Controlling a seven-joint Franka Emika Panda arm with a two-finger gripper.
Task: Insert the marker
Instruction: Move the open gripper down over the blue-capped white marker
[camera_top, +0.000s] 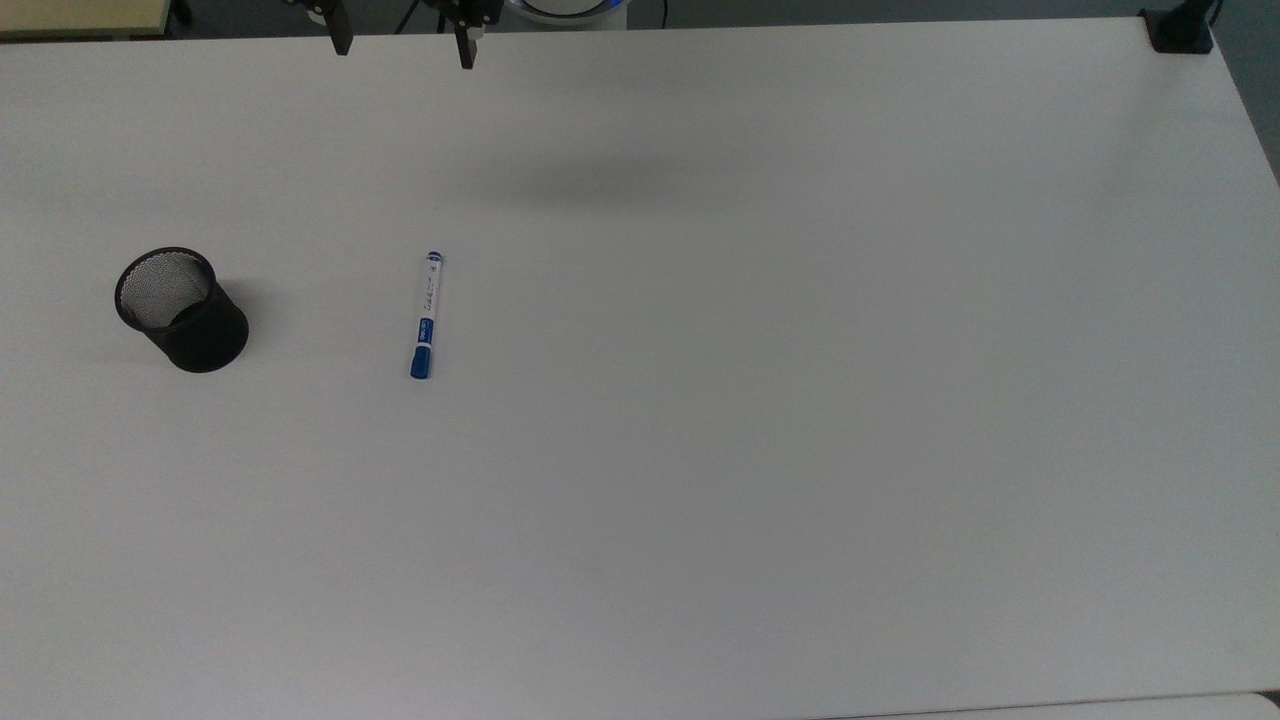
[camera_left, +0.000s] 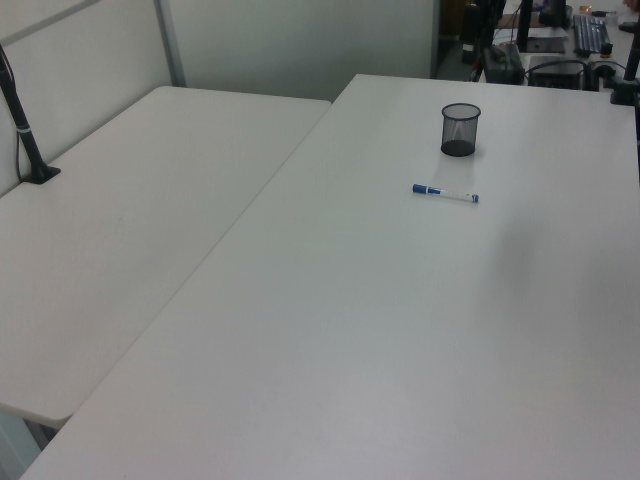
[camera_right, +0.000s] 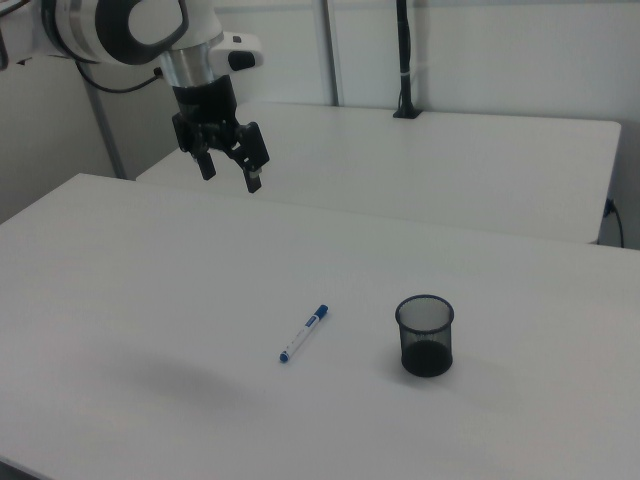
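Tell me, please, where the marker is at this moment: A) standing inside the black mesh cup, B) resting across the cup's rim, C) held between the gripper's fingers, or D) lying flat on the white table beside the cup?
D: the marker lies flat on the white table, apart from the upright black mesh cup, while the open gripper hangs above the table, holding nothing.

second white table (camera_left: 130, 220) butted against the main white table (camera_top: 760, 420); black clamp-mounted pole (camera_right: 403, 60) on its far edge.
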